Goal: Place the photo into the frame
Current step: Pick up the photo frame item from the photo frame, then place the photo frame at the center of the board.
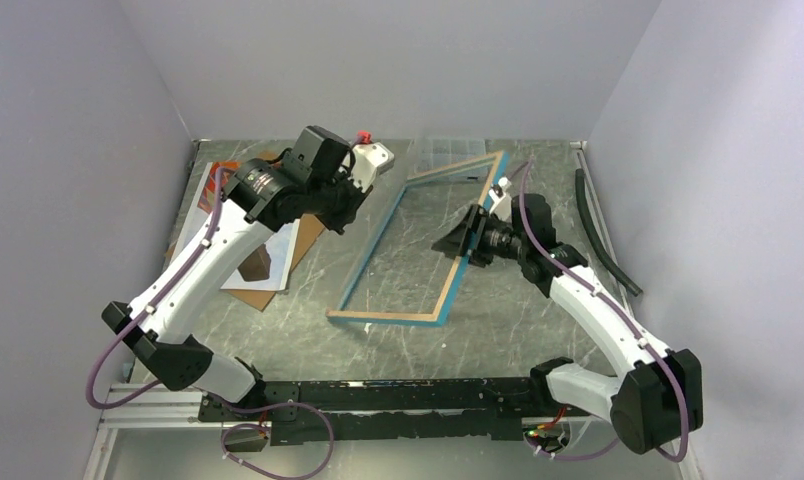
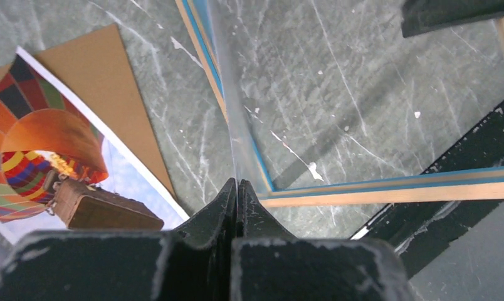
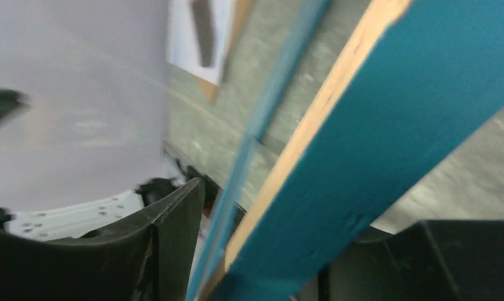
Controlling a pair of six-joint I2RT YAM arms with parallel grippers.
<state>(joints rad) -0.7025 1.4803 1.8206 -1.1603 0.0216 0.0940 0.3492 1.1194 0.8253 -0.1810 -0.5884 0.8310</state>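
Note:
The frame (image 1: 388, 317), blue-bordered with a tan rear, lies slanted mid-table. Its corner and bottom rail (image 2: 393, 187) show in the left wrist view. My left gripper (image 1: 344, 218) is at the frame's left side, shut (image 2: 237, 188) on the thin edge of the clear pane (image 2: 227, 94), which runs away from the fingertips. The photo (image 1: 268, 255) of the orange balloon lies face up on the left, under my left arm, apart from the frame (image 2: 42, 144). My right gripper (image 1: 465, 238) straddles the frame's right rail (image 3: 387, 125), jaws open (image 3: 306, 207), with a gap at the left finger (image 3: 174, 238).
A brown backing board (image 1: 303, 245) lies under the photo, its corner sticking out (image 2: 111, 81). A small clear compartment box (image 1: 448, 150) stands at the back, behind the frame. A black hose (image 1: 603, 235) runs along the right edge. Grey walls close in three sides.

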